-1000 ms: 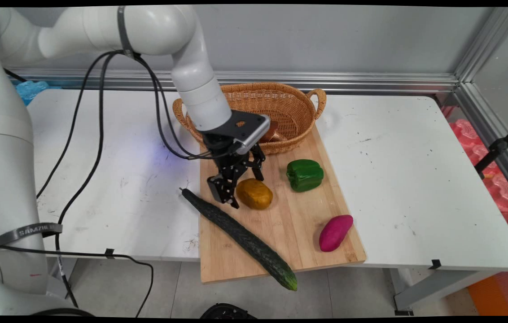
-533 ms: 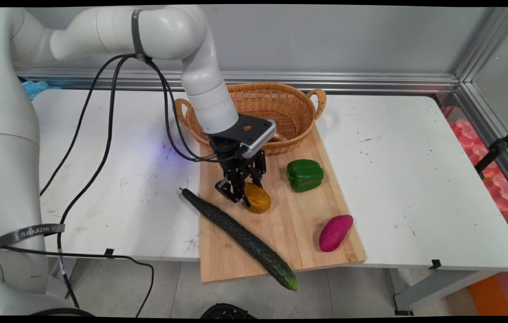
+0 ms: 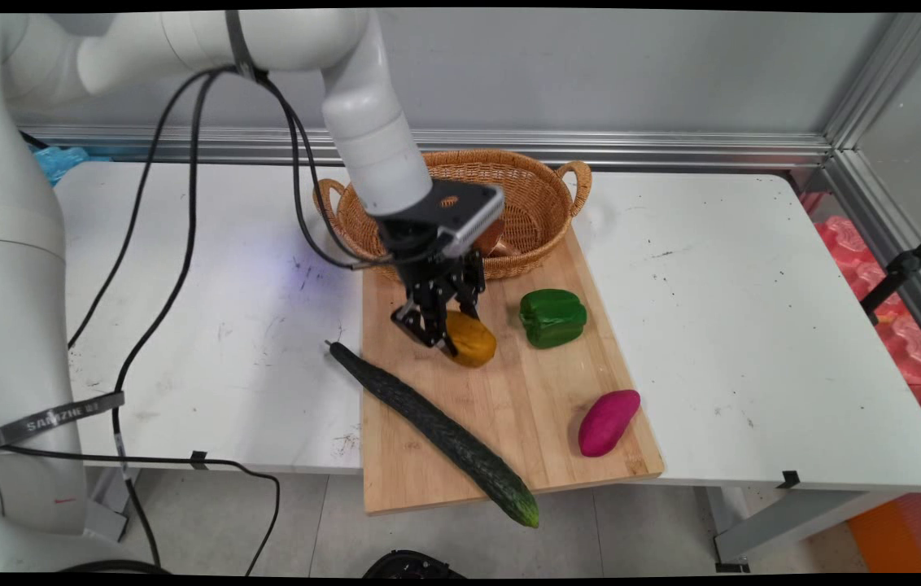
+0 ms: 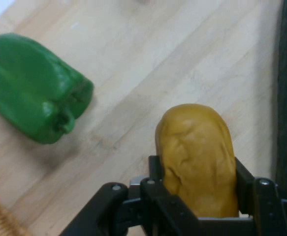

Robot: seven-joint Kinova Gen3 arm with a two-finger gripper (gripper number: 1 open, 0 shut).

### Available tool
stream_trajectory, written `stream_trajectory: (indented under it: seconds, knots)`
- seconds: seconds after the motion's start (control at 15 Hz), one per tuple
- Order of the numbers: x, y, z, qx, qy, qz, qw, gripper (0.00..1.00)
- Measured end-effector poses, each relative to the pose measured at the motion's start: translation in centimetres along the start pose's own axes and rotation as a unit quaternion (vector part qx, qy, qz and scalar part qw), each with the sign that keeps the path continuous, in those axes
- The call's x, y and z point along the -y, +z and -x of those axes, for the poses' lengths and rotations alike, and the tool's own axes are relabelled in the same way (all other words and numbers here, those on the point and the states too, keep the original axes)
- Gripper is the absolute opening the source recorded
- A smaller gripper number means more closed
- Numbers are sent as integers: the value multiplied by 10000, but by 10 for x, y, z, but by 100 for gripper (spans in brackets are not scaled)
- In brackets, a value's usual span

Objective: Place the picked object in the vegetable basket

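Potato (image 3: 473, 338) sits pinched in our gripper (image 3: 443, 327), jaws clamped on both its sides, just above the board (image 3: 509, 407), with the pepper (image 3: 552, 317) beside it, cucumber (image 3: 436, 427) nearby and basket (image 3: 525, 195) behind.

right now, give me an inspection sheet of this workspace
surface: white table, scuffed, with a wooden cutting board whose near edge overhangs the table's front.
things: yellow-brown potato clamped in the pincer and clear of the board; green bell pepper, purple sweet potato and long cucumber lie on the board; wicker basket behind it holds something brownish, mostly hidden.
clutter: nothing seen on the table.
pincer: pincer shut on the potato, fingers on either side.
cables: black cables hang from the arm over the table's left part.
surroundings: grey wall, aluminium frame, pink and orange items on the floor at right.
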Motion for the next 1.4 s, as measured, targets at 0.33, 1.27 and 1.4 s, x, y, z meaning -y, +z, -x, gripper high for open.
stream_trajectory:
  seconds: [0.33, 1.27, 1.4]
  knots:
    - [0, -67, -9, 34, -689, -358, 9970, 0]
    - [19, -152, 44, 103, -3178, -1729, 9322, 0]
    - [22, -154, 54, 116, -3460, -1892, 9189, 0]
